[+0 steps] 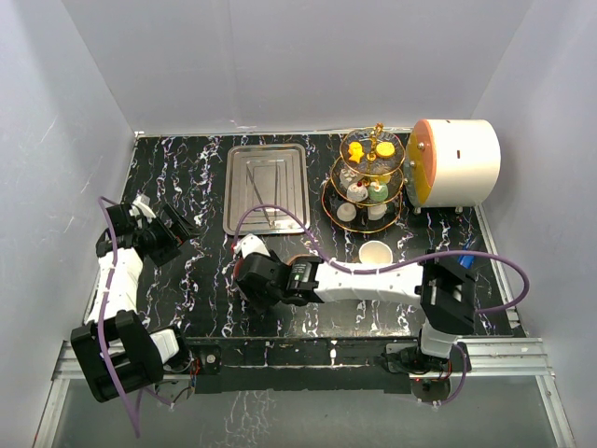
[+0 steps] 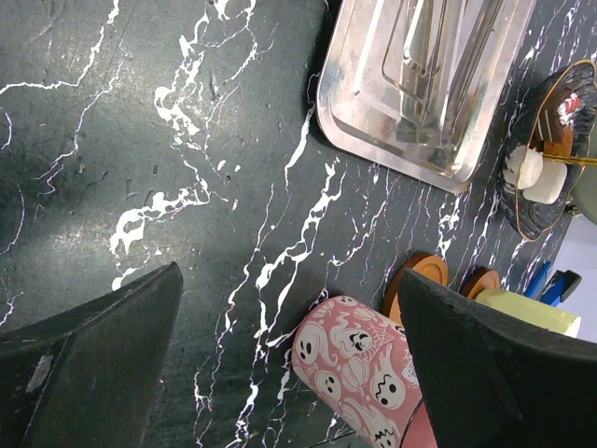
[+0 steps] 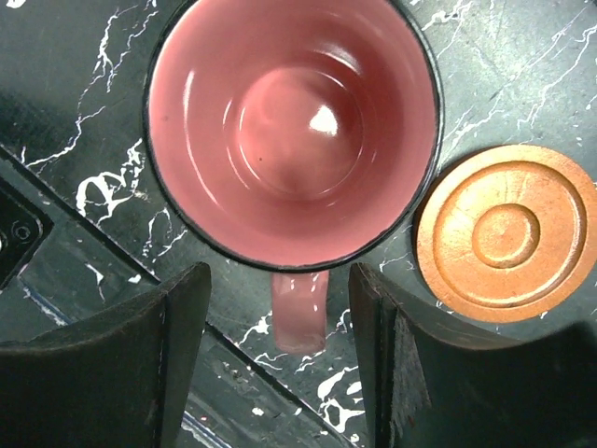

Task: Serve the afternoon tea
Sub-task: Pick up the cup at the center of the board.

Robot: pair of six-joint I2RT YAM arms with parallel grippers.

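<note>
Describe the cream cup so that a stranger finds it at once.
Find the big white cylinder at the far right; the gold-framed three-tier stand is beside it. The cream cup stands just in front of that stand, plain and pale, unlike the pink cup printed with ghosts.

A black tabletop (image 1: 201, 280) veined with white is enclosed on three sides by plain pale walls (image 1: 308, 65). Its near edge is bordered by a metal rail (image 1: 522, 353), and even light is cast throughout.
</note>
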